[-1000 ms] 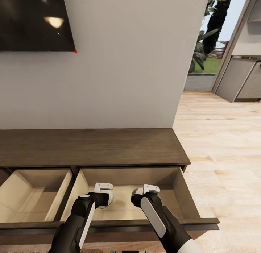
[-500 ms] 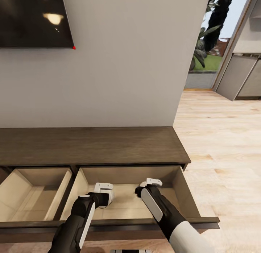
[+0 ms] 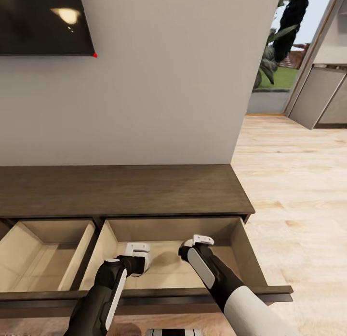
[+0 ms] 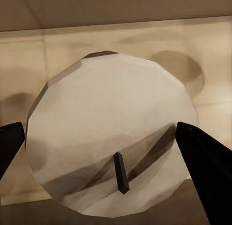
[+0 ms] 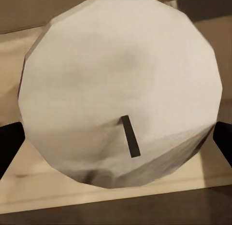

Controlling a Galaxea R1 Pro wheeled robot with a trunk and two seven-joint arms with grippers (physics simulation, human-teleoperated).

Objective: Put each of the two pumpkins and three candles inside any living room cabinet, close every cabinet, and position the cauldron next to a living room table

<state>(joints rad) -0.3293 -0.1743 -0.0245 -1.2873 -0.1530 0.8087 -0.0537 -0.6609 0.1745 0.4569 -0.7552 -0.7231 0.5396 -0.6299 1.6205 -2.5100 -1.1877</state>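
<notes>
The cabinet is a long low dark-brown unit against the wall, with two pale-lined drawers pulled out. Both my grippers hang inside the right-hand drawer. My left gripper is shut on a candle, a pale beige cylinder with a dark wick, gripped between the black fingers. A second candle is clamped the same way in my right gripper, with fingertips at its sides. Each candle hangs above the drawer's beige floor. Pumpkins, cauldron and table are out of view.
The left-hand drawer also stands open, and no objects show in it. A dark TV screen hangs on the grey wall above. Light wooden floor stretches to the right toward a doorway with plants outside.
My right arm has reached further forward into the right drawer with its candle. The left arm has hardly moved. The view has shifted slightly, with the TV higher in frame.
</notes>
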